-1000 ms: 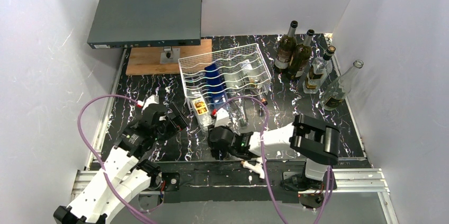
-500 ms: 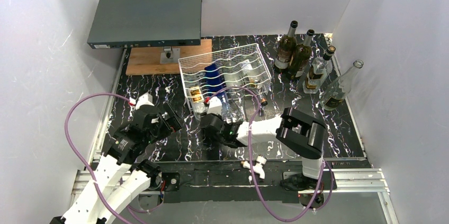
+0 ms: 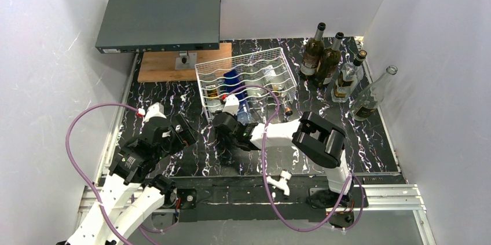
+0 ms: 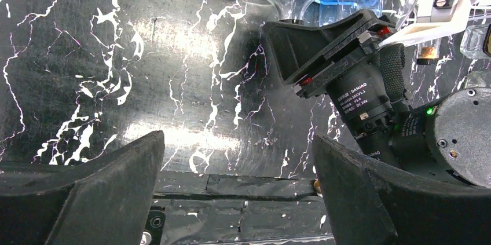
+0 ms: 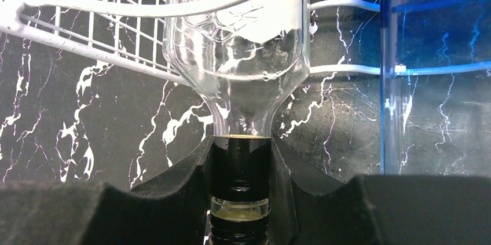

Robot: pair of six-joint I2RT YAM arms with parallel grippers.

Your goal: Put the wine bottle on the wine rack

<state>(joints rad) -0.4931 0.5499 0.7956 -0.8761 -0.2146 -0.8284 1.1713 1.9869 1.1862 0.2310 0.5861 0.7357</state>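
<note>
At the near side of the black marbled bench, the left gripper stands spread wide with nothing between its fingers, hovering over bare bench just left of the right arm's wrist. That wrist carries a black cylindrical part with small white print that seems to read "DAMIAO" and "DC24V"; the rest is too small to make out.

The right gripper is closed on the dark-capped neck of the wine bottle, a clear glass bottle lying on its side. The bottle's shoulder and body sit inside the wine rack, in the slot at the rack's left end, with white wires crossing over and beside the glass and the neck pointing out toward the arms. Just beside it in the rack lies a blue bottle.

Farther back on the right, four bottles stand grouped near the wall: two dark and two clear; their labels cannot be read. At the far left, a dark grey flat box is raised above a wooden board.
</note>
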